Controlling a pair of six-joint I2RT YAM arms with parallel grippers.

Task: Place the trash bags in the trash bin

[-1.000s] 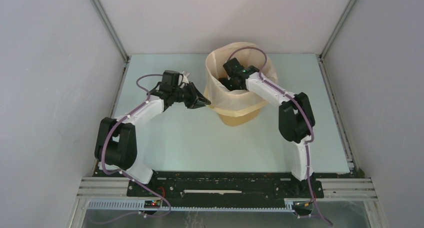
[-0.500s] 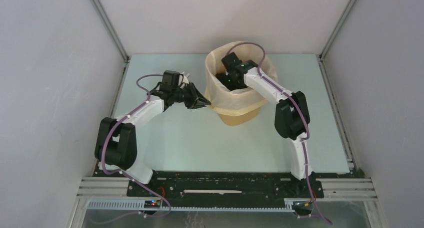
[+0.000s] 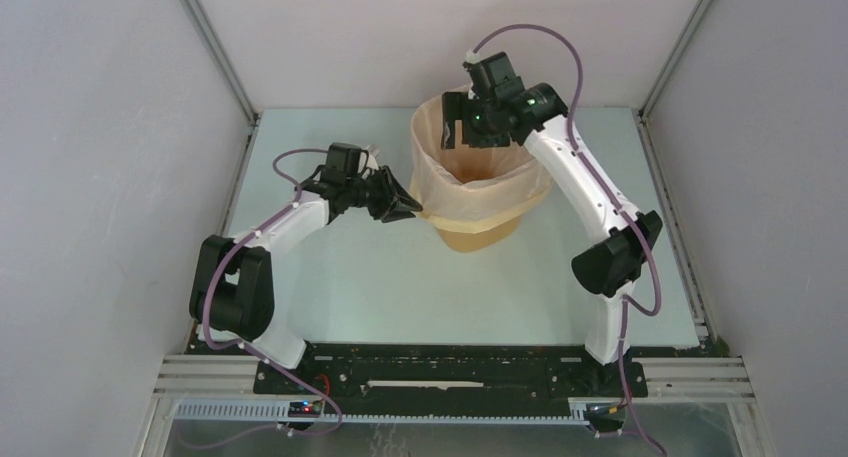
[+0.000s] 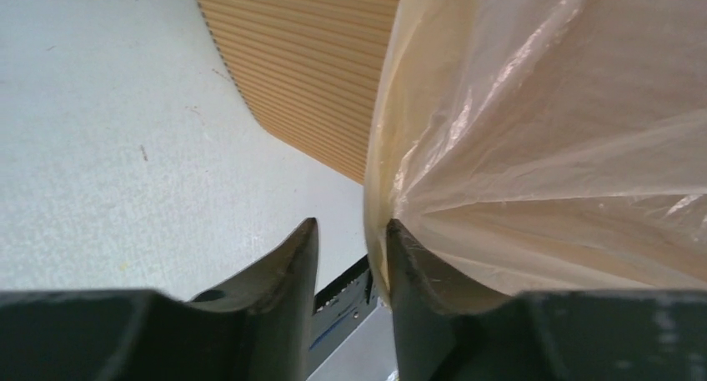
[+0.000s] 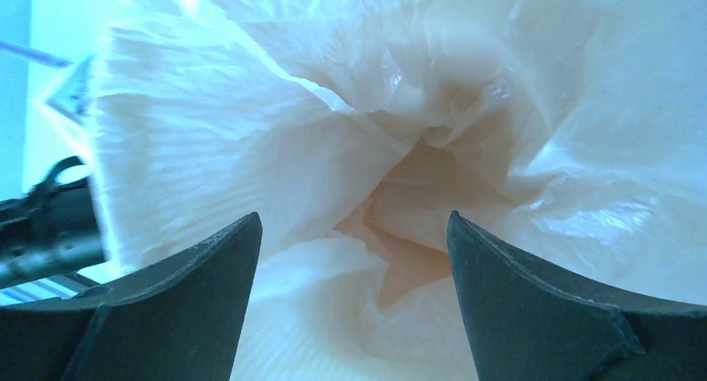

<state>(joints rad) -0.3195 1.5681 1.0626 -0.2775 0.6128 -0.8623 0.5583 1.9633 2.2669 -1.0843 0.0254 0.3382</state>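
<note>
Hovering above bin (image 3: pixel 475 239), right end effector (image 5: pixel 352 218) apart; left end effector (image 4: pixel 351 223) narrowly apart against bag (image 4: pixel 542 147).

The trash bag (image 3: pixel 490 197) hides most of the trash bin (image 3: pixel 475 239); only its bottom shows. In the left wrist view the bin's side is cut off at the top. I cannot tell if the left tool (image 4: pixel 352 227) pinches the bag.

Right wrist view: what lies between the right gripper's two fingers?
Only the trash bag: its crumpled film shows beyond the gap in the right wrist view. The right gripper is open and holds nothing.
</note>
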